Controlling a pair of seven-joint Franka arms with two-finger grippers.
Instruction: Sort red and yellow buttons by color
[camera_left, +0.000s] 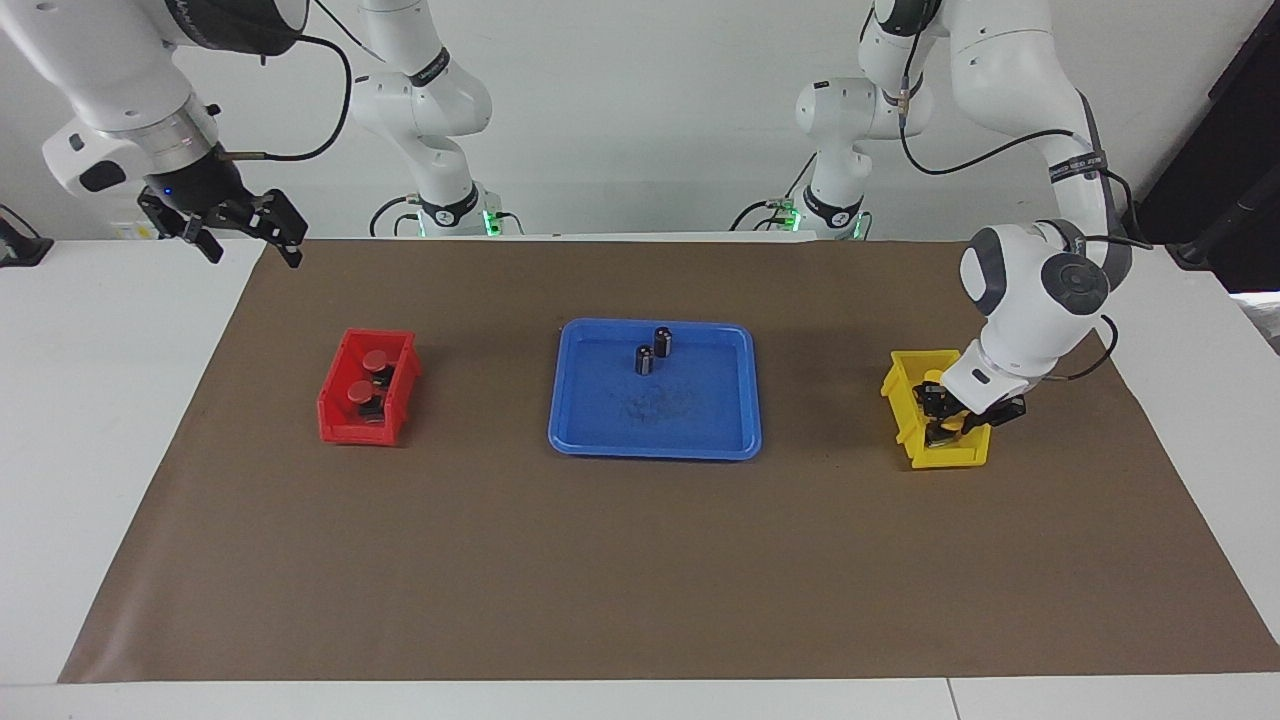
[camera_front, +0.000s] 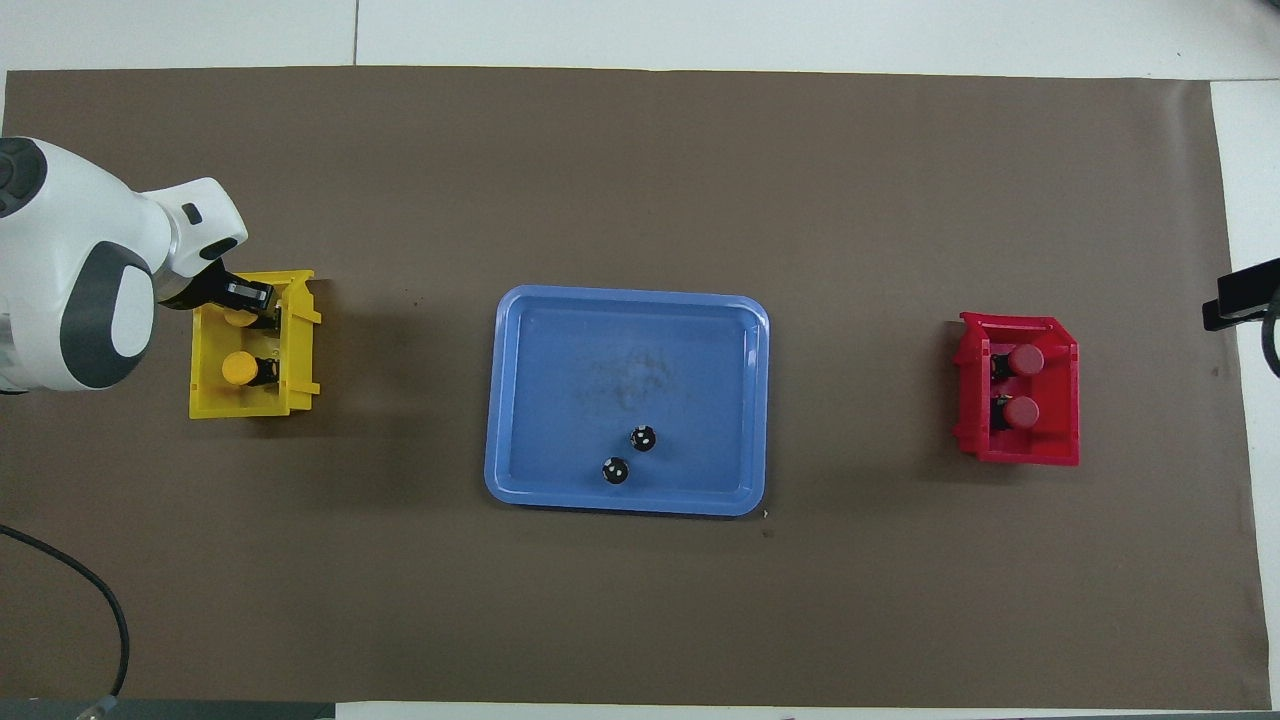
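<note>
Two red buttons (camera_front: 1025, 360) (camera_front: 1020, 410) lie in the red bin (camera_front: 1020, 455), also seen as red buttons (camera_left: 377, 360) in the red bin (camera_left: 335, 420). One yellow button (camera_front: 237, 368) lies in the yellow bin (camera_front: 300, 370). My left gripper (camera_front: 245, 298) reaches down into that yellow bin (camera_left: 945, 455), right at a second yellow button (camera_front: 240, 318); whether it still grips it does not show. My right gripper (camera_left: 250, 245) hangs open and empty, high over the mat's edge at the right arm's end.
A blue tray (camera_left: 655, 452) sits mid-table with two small dark capless cylinders (camera_left: 644, 360) (camera_left: 663, 342) standing in it. A brown mat (camera_left: 640, 580) covers the table.
</note>
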